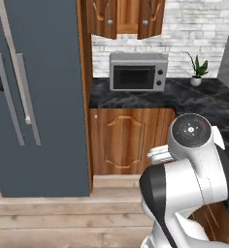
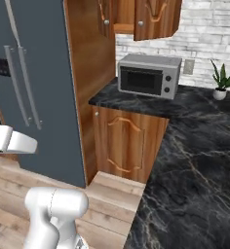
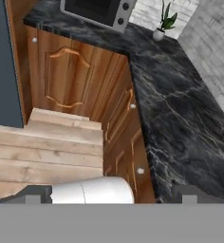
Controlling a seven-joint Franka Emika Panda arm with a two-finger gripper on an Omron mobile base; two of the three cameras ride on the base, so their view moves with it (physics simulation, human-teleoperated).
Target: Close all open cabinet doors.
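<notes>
1. Up top, two cabinet doors (image 1: 103, 18) (image 1: 150, 18) above the microwave (image 1: 138, 71) stand swung out, w/ the cabinet interior showing btwn them; round silver knobs near their lower inner edges.
2. Gripper (image 3: 111, 197): fingertips (image 3: 189, 193) spread wide apart, nothing btwn them, pointed down at the base cabinets & black marble counter (image 3: 180, 118).
3. Potted plant (image 2: 221, 81) at the counter's far corner; grey fridge (image 1: 34, 97) at left.

two reddish-brown cabinet doors (image 1: 103, 18) are seen up on the wall above the microwave, both swung open toward the room, each carved with a curved arch and fitted with a small round silver knob (image 1: 110, 22).
</notes>
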